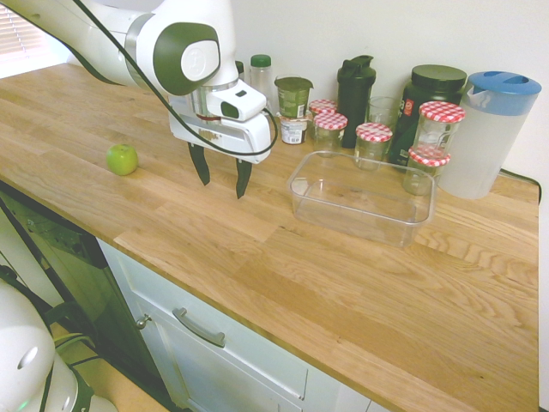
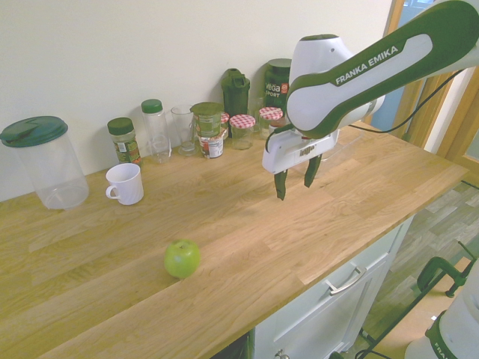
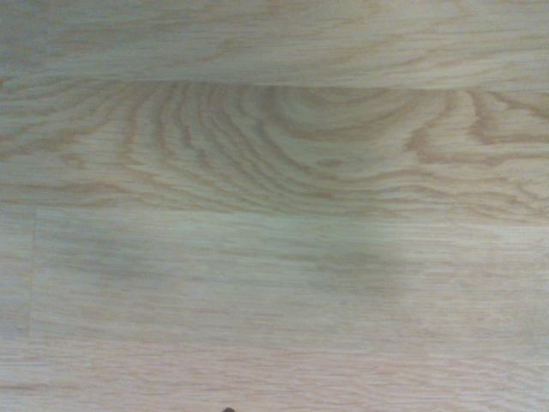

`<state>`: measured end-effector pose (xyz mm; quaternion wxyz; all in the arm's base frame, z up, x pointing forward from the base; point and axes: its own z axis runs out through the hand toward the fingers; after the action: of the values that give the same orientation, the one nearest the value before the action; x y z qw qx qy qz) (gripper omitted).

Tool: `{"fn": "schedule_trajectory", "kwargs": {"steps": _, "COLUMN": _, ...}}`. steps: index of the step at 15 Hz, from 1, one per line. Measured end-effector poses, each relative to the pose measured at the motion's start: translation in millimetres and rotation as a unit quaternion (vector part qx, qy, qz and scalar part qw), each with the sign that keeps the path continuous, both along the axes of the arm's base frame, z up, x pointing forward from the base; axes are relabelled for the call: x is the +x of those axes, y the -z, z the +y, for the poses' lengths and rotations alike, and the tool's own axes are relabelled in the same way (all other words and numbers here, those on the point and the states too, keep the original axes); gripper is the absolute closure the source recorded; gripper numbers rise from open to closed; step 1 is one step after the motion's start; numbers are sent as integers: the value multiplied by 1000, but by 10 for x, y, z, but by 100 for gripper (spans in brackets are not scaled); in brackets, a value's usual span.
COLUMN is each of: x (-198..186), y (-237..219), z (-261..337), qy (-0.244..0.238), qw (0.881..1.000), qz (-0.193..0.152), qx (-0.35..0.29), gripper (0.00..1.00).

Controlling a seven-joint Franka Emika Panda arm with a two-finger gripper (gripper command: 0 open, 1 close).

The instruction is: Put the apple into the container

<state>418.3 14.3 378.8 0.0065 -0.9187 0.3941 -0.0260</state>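
Tub (image 1: 362,199) lies long axis along the wall, mouth up. Gripper (image 1: 220,176) hangs beside tub, pointing down, jaws wide apart, holding nothing. Apple (image 1: 122,160) rests on counter (image 1: 283,283), well apart from tub, beyond gripper.

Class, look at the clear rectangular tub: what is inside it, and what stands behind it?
Nothing shows inside the tub. Behind it, through and above its wall, stand checked-lid jars; their lowest parts are hard to make out.
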Motion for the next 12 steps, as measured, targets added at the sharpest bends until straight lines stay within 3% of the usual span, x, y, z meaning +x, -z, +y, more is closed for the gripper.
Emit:
{"fn": "schedule_trajectory", "kwargs": {"steps": 6, "x": 171, "y": -234, "z": 306, "qy": -18, "qw": 1000, "qz": -19, "qx": 12, "gripper": 0}}
{"fn": "schedule_trajectory", "kwargs": {"steps": 12, "x": 169, "y": -489, "z": 1864, "qy": -122, "qw": 992, "qz": -39, "qx": 16, "gripper": 0}}
